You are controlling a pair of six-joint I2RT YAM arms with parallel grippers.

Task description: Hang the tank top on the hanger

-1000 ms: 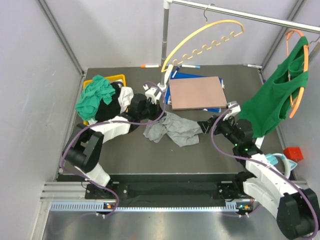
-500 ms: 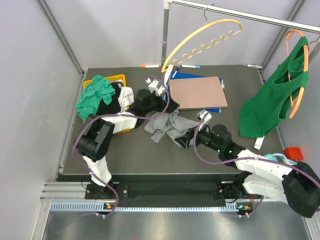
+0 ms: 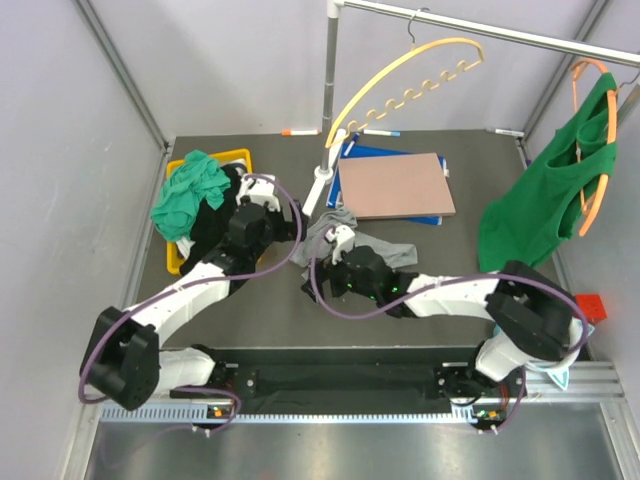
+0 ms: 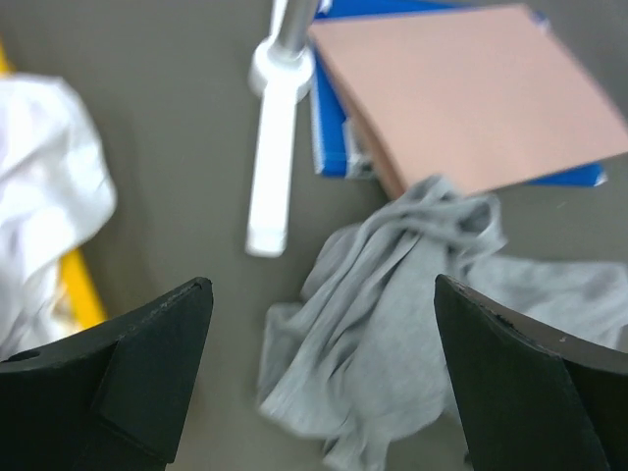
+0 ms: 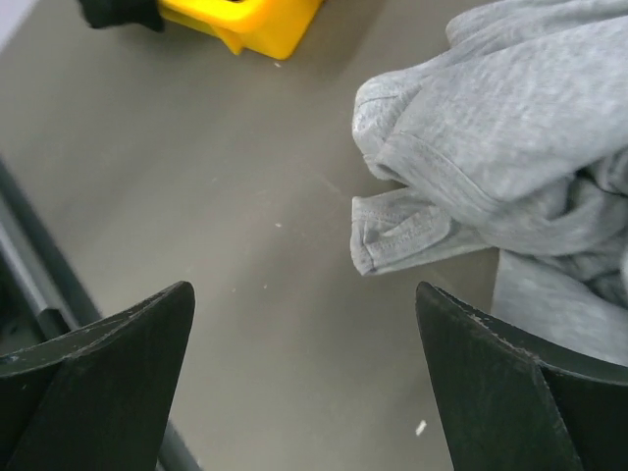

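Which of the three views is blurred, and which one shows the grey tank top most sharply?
Left wrist view: blurred throughout, the tank top and the white rack foot have soft edges. Right wrist view: sharp, its hems and stitching read clearly. Top external view: in focus, evenly lit, no glare.

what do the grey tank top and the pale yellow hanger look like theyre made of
The tank top looks like thin, soft knit fabric, matte light grey: it lies crumpled in loose folds and shows a stitched hem. The hanger looks rigid and smooth, holding its curve and wavy lower bar; plastic or painted wood, the view leaves that open.
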